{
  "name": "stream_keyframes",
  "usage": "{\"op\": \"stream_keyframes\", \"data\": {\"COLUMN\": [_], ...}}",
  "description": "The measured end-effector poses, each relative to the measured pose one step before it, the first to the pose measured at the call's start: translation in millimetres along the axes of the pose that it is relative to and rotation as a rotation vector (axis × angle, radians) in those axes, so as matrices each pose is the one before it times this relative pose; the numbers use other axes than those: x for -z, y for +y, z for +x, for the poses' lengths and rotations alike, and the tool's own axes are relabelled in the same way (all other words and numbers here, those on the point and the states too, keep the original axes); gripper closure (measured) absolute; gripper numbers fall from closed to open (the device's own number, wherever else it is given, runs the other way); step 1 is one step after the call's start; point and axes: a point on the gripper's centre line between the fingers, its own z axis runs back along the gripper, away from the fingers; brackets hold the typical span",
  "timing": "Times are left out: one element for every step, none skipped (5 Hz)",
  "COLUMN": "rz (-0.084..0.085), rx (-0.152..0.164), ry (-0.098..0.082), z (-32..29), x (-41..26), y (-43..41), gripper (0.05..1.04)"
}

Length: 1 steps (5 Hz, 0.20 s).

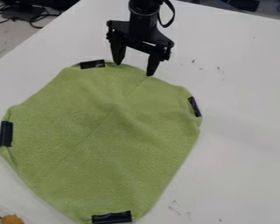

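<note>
The black gripper (134, 70) hangs at the top edge of a green cloth (107, 135), its two fingers spread apart with nothing held between them. Both fingertips are at or just above the cloth's upper border; whether they touch it I cannot tell. The cloth lies mostly flat, with faint creases running from its middle. Pieces of black tape sit along its border: one at the top (92, 64), one at the right (194, 106), one at the left (5, 134) and one at the bottom (112, 217).
The cloth lies on a white table (242, 144) with small dark marks. A yellow-orange object (12, 219) is at the bottom left corner. Dark cables (34, 17) lie beyond the table's edge at the upper left.
</note>
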Motion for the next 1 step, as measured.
{"op": "stream_keyframes", "data": {"rz": [-0.0060], "rx": [0.0150], "ry": [-0.0026], "z": [0.28], "x": [-1.08], "y": [-4.35], "gripper": [0.085]}}
